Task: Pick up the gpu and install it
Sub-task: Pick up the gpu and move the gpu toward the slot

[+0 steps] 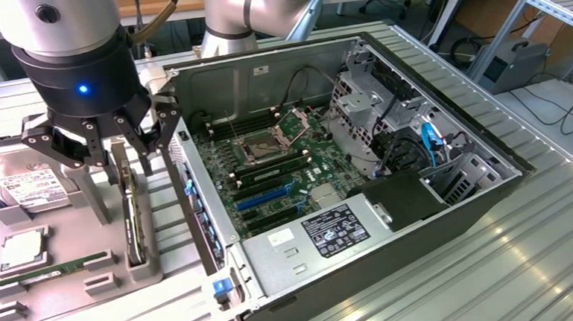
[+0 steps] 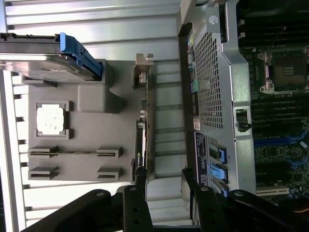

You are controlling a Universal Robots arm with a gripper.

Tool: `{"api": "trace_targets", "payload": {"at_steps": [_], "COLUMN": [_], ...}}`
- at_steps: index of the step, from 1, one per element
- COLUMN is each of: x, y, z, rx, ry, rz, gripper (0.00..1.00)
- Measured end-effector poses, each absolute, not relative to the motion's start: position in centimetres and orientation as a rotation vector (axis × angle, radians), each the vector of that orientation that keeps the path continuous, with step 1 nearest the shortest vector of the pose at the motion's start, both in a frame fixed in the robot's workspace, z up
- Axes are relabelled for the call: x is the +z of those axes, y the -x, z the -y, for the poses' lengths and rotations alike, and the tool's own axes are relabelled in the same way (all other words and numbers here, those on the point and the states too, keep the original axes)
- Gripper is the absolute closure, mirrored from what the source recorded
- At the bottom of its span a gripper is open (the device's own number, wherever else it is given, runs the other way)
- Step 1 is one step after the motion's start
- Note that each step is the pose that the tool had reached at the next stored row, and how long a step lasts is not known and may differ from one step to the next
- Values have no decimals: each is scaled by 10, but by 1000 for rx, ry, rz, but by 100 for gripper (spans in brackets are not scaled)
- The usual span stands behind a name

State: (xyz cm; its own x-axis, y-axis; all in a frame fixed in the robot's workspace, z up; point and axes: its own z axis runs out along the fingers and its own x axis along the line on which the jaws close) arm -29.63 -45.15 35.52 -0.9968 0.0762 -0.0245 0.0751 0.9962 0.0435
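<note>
Gripper [image 1: 122,163], jaws spread, hangs seemingly just above the gpu [image 1: 131,226].

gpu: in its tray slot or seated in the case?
In the tray. The gpu stands on edge in the grey tray slot, outside the computer case; the gripper is open over it.

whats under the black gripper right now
A thin dark gpu card with a silvery metal bracket stands on edge in a grey moulded holder tray, beneath the open black gripper. The card's lower edge is covered by the tray's slot.
</note>
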Motion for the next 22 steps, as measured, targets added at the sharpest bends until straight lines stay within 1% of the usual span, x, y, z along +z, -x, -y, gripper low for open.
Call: {"api": "trace_targets", "payload": {"at_steps": [22], "x": [351], "y": [296], "z": [451], "rx": [66], "ry": [-118], "rz": [-3112], "gripper": [58]}}
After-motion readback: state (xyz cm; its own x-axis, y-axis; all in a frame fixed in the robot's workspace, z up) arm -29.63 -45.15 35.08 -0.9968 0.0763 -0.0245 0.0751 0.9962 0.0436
